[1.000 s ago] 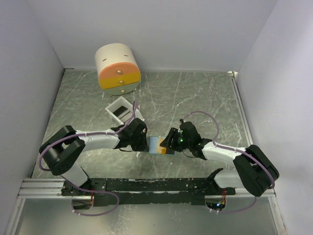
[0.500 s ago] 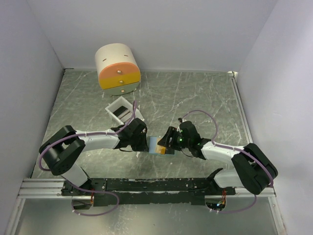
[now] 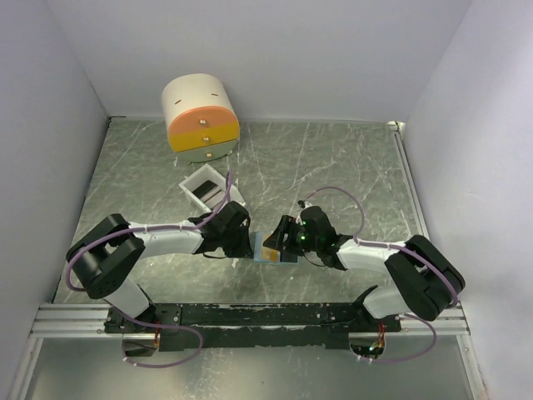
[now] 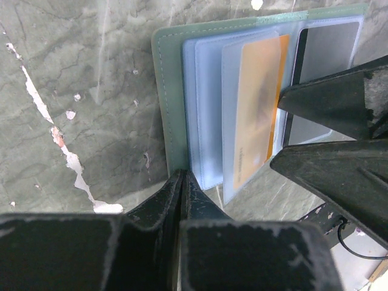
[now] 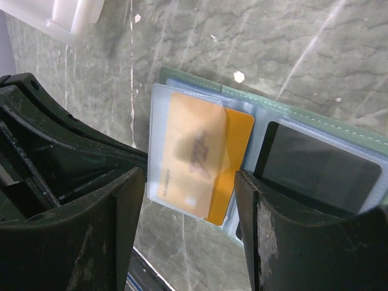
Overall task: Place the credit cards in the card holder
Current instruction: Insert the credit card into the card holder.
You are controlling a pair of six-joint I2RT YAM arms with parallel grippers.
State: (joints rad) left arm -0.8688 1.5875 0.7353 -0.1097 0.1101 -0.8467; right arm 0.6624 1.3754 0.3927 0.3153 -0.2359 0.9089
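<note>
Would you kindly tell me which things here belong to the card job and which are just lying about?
Part of the job: card holder, lying open; orange card, partly in a clear sleeve; dark card; left gripper; right gripper.
Just lying about: white open-topped box; cream cylinder with orange and yellow drawers.
</note>
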